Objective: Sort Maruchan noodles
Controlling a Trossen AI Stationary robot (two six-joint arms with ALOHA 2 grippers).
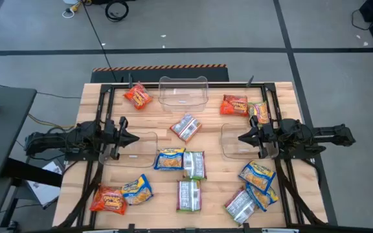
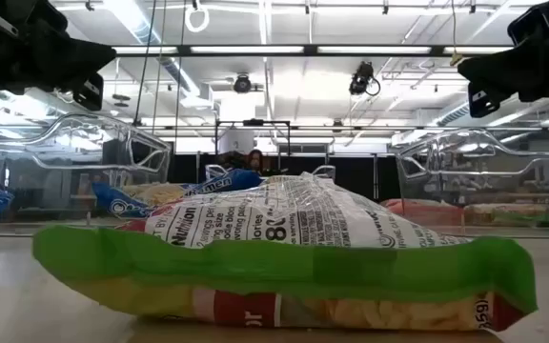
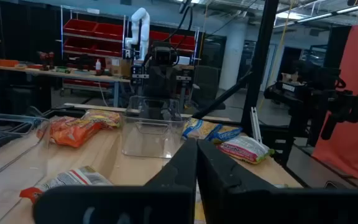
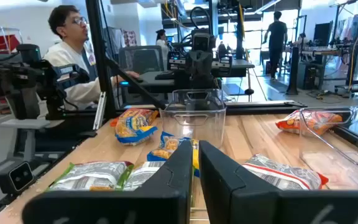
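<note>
I hold both arms raised and parked at the desk (image 1: pixel 109 97) sides, left end effector (image 1: pixel 132 137) and right end effector (image 1: pixel 243 138) clenched empty, leaving clear sight of the noodle packets (image 1: pixel 186 127) scattered around three bins (image 1: pixel 184 90), none sorted yet.

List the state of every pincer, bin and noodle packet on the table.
Left pincer: shut, empty, above the left bin.
Right pincer: shut, empty, above the right bin.
Left bin: empty.
Right bin: empty.
Far bin: empty.
Orange packets: lying loose on the table.
Blue-and-yellow packets: lying loose on the table.
Silver packets: lying loose on the table, unsorted.
</note>
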